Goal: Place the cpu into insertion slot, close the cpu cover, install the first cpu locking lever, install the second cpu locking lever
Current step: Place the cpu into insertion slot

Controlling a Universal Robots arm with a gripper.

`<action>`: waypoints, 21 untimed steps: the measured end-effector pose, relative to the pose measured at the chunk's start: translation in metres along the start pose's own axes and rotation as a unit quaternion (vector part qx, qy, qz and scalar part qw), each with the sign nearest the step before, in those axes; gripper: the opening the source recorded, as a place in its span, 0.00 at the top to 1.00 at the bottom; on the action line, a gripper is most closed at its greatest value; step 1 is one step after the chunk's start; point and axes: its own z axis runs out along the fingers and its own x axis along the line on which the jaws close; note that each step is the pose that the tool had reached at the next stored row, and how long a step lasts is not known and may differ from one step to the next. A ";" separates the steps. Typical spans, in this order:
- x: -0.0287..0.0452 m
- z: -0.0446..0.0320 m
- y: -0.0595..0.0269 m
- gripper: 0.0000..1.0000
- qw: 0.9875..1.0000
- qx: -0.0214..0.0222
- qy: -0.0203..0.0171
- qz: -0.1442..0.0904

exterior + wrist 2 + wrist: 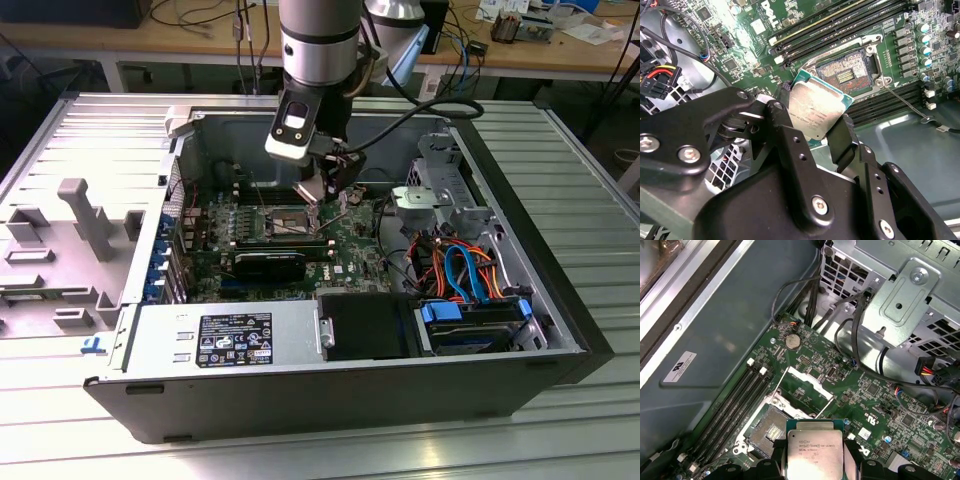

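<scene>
Item: the cpu (pixel 815 110), a light, stiff, flat chip with a slick metal top and a probably fragile underside, best taken by its edges, was clamped at two opposite edges in the hand (pixel 811 124), held above the board near the open insertion slot (pixel 847 72).

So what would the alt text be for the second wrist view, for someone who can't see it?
A black robot hand grips a small silvery cpu by its edges, holding it in front of the open, empty insertion slot on a green circuit board. Long black memory slots run beside the slot.
</scene>
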 end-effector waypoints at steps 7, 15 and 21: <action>0.0000 0.0014 -0.0002 0.46 1.000 0.000 -0.001 0.008; -0.0001 0.0026 -0.0002 0.46 1.000 0.000 -0.001 0.013; -0.0001 0.0037 -0.0003 0.46 1.000 0.000 -0.002 0.018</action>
